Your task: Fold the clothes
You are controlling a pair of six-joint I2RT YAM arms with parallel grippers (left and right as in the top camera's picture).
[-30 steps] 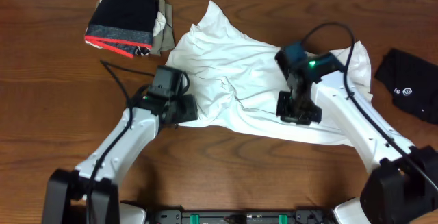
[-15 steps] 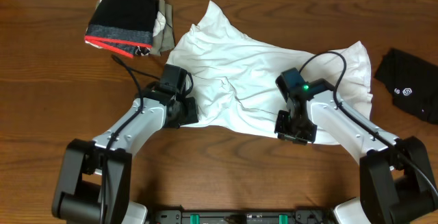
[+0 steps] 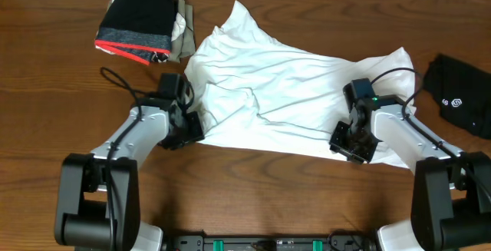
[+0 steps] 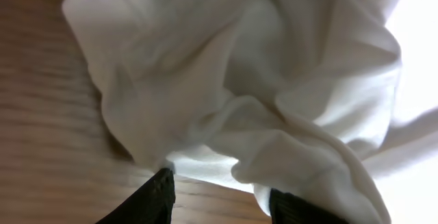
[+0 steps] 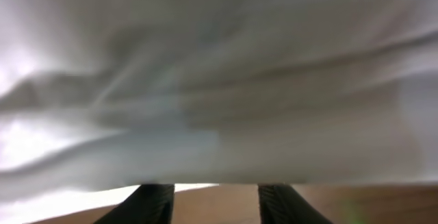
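Observation:
The large white shirt [image 3: 284, 90] lies wrinkled and spread across the middle of the wooden table. My left gripper [image 3: 186, 130] is at its lower left edge. In the left wrist view the fingers [image 4: 222, 183] are open with bare wood between them, and the bunched shirt hem [image 4: 274, 80] is just ahead of the tips. My right gripper [image 3: 351, 141] is at the shirt's lower right edge. Its fingers [image 5: 215, 191] are open over wood, with the shirt [image 5: 219, 80] right above them. A small black garment with a white logo [image 3: 460, 97] lies at the far right.
A stack of folded clothes [image 3: 142, 21], dark on top with grey and red edges, sits at the back left. The brown wooden table [image 3: 253, 189] shows in front of the shirt. Cables trail from both arms.
My left gripper moved left and my right gripper moved right and nearer, both along the shirt's front edge. The shirt lies flatter and wider than before.

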